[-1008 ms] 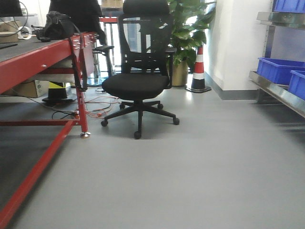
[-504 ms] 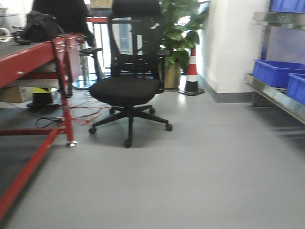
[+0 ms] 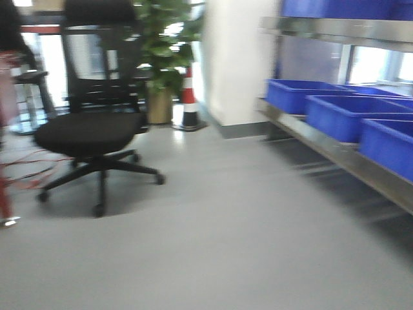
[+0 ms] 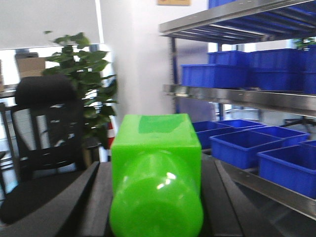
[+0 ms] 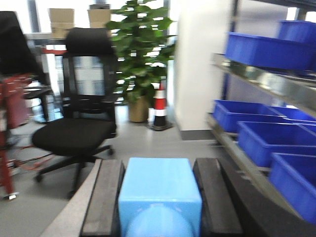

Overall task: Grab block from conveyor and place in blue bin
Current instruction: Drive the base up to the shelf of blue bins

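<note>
mid-carry, it seemed: left hand (image 4: 157, 197) pinched a green block (image 4: 158, 143), right hand (image 5: 159, 202) a light blue block (image 5: 159, 182), both short of the steel rack (image 3: 335, 155) bearing blue bins (image 3: 339, 123); next called for reaching over one.

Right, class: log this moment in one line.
left gripper: shut on green block | right gripper: shut on light-blue block | blue bins: on shelf | conveyor: unseen

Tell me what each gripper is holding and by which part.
Left gripper: a green block, clamped on its two opposite sides between the fingers. Right gripper: a light blue block, held the same way.
</note>
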`<control>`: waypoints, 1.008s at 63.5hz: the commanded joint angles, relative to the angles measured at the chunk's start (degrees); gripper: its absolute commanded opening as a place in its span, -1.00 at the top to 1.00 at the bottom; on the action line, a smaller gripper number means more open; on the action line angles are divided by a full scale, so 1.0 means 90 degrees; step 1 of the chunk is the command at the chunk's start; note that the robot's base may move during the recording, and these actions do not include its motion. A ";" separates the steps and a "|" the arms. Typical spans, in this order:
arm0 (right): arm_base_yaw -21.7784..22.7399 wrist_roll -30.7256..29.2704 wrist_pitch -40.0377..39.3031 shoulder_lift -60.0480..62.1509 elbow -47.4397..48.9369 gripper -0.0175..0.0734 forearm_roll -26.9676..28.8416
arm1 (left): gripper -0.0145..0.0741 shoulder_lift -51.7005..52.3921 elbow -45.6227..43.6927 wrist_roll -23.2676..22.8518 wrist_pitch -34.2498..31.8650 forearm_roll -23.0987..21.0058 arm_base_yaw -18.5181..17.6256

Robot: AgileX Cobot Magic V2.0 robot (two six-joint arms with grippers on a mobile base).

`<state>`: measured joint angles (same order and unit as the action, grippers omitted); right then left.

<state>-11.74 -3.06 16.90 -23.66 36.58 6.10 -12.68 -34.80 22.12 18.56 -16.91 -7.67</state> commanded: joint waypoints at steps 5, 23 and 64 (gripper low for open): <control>-0.0026 -0.0008 -0.0164 0.0032 0.0001 0.97 -0.0035 | 0.92 0.0033 -0.0005 0.0011 -0.0131 -0.0070 0.0007; -0.0026 -0.0008 -0.0164 0.0032 0.0001 0.97 -0.0035 | 0.92 0.0033 -0.0005 0.0011 -0.0157 -0.0070 0.0007; -0.0026 -0.0008 -0.0164 0.0032 0.0001 0.97 -0.0035 | 0.92 0.0033 -0.0005 0.0011 -0.0169 -0.0070 0.0007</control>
<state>-11.74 -3.17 16.80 -23.66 36.58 6.10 -12.68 -34.80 22.12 17.98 -16.91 -7.67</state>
